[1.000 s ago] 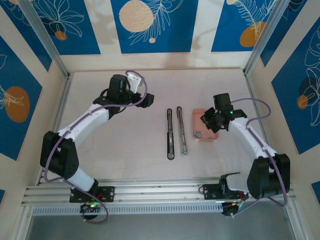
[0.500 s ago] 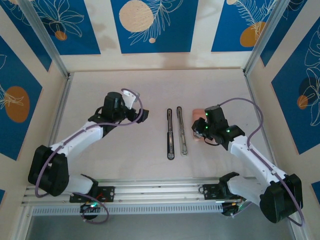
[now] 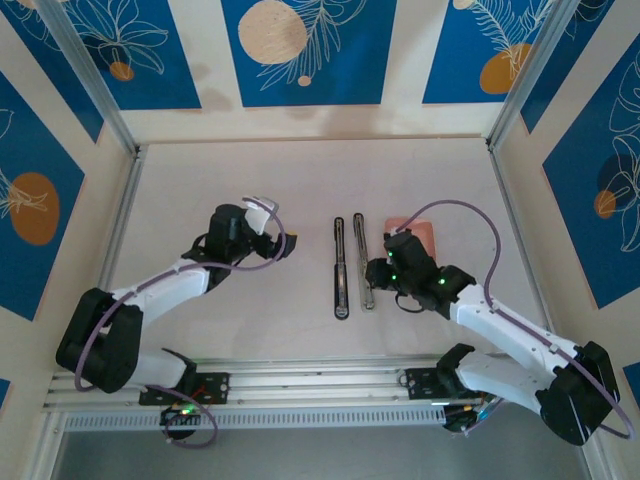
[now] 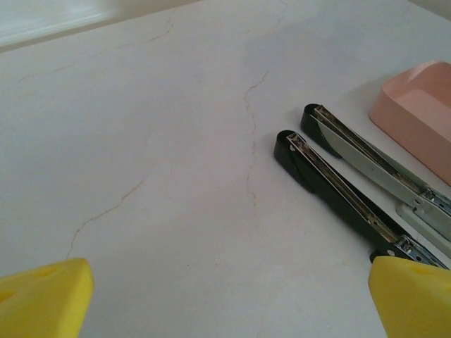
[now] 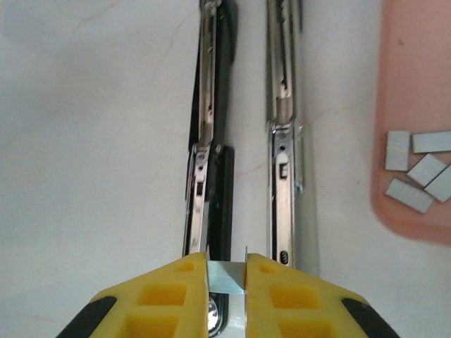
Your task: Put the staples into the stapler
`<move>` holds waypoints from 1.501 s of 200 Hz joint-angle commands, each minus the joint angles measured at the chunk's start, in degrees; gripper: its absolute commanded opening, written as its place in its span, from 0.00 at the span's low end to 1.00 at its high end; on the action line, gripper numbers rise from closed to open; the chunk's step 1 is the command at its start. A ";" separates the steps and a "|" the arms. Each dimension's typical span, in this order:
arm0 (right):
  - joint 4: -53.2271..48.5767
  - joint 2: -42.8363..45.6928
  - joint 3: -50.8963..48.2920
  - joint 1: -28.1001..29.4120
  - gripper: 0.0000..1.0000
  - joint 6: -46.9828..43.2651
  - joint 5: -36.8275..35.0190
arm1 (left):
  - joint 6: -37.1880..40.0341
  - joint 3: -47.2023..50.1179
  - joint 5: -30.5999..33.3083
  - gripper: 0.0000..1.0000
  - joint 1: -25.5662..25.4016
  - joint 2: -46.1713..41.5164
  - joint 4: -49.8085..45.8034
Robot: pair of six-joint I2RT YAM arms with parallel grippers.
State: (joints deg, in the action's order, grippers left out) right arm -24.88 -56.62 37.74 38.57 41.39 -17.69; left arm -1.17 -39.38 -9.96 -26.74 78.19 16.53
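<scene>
- Right claw point(image 5: 227, 271) is clamped down, yellow fingers point(image 5: 176, 292) pressed in on a staple strip point(image 5: 225, 279). It's a short silvery piece, held flat between the pads with its edge poking forward.
- Right beneath that pinch are the near ends of two staplers point(image 3: 342, 270), which lie opened out as slim bars running side by side from near to far in the middle of the tabletop point(image 3: 200, 180).
- The black bar point(image 5: 209, 127) lies on the left with its metal channel facing up, and the silver bar point(image 5: 284, 127) is just beside it on the right. The strip hovers between the two; I cannot tell whether it touches either one.
- Further right, a pink tray point(image 5: 416, 84) sits just beside the silver bar, with a sliver of tabletop between them. Loose staples point(image 5: 417, 172) lie inside it, several short grey strips bunched against the tray's left wall, at its near corner.
- From overhead, the right arm reaches in from the near right corner and crosses over the tray's near part.
- Over on the other side, the left claw point(image 4: 229, 289) is spread wide with nothing between its yellow tips. It hangs well above bare tabletop to the left of the staplers, pointed toward the bars.
</scene>
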 commanded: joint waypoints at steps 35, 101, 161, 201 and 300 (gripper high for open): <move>0.91 0.35 -2.51 6.46 0.18 0.43 -3.12 | -3.76 3.25 0.86 1.00 -1.03 -0.53 6.26; -9.04 -2.05 -1.20 8.53 0.18 6.21 3.75 | -2.58 5.84 2.06 1.00 -1.29 -2.56 4.92; -23.41 -5.84 -0.74 5.18 0.18 14.50 3.73 | -2.03 8.95 0.80 1.00 -1.38 -2.87 7.76; -22.03 -8.72 -1.43 -3.62 0.18 9.84 9.44 | -2.17 10.01 0.58 1.00 -1.41 -2.63 10.06; -24.43 -22.05 3.18 -5.91 0.20 2.74 10.40 | -0.15 11.23 0.60 1.00 -1.56 -3.58 9.83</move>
State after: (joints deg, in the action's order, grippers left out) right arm -46.83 -76.93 39.40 32.93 45.41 -8.51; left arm -2.48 -29.06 -8.51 -27.59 75.46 24.88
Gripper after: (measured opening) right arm 0.194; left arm 0.998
